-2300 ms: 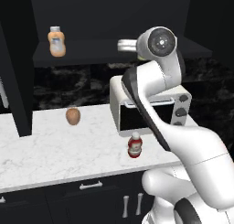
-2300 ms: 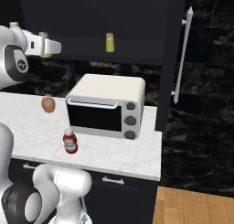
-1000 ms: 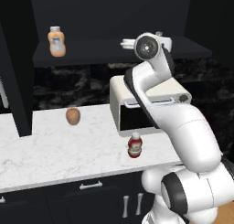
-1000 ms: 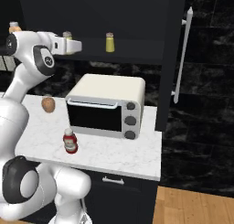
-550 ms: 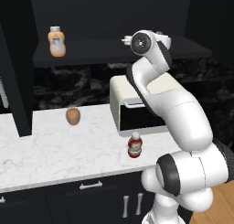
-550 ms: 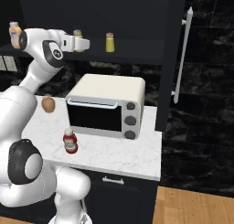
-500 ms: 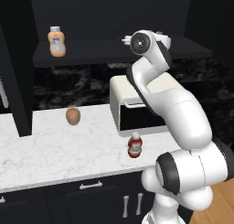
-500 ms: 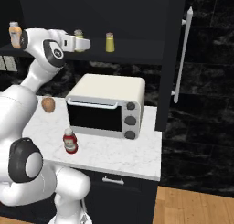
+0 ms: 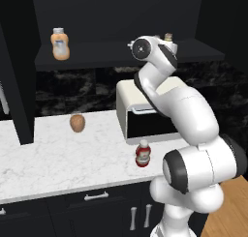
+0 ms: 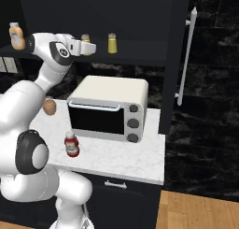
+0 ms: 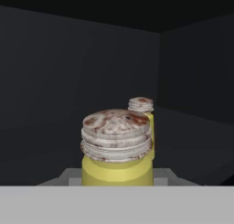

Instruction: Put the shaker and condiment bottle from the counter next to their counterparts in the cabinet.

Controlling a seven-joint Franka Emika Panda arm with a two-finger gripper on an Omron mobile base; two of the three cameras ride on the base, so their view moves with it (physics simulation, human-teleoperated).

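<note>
My gripper (image 10: 88, 48) is up inside the black cabinet (image 10: 140, 60), shut on the yellow-green shaker (image 11: 117, 147), whose tan-grey cap (image 10: 85, 38) pokes up above the hand. Its look-alike shaker (image 10: 112, 43) stands on the shelf just to the right, and in the hand view it (image 11: 142, 106) sits close behind the held one. The orange bottle (image 9: 59, 43) (image 10: 16, 36) stands at the shelf's left end. Down on the white marble counter (image 9: 48, 168), the red condiment bottle (image 9: 142, 153) (image 10: 71, 144) stands upright in front of the toaster oven.
A white toaster oven (image 10: 109, 106) (image 9: 133, 110) stands on the counter under the shelf. A brown egg-shaped thing (image 9: 77, 123) (image 10: 49, 106) lies to its left. The open cabinet door (image 10: 189, 55) hangs at the right, with black drawers (image 9: 97, 202) below the counter.
My hand has carried the shaker further into the cabinet, rightwards along the shelf, until it is close beside the look-alike shaker. The bottle on the counter has not moved.
</note>
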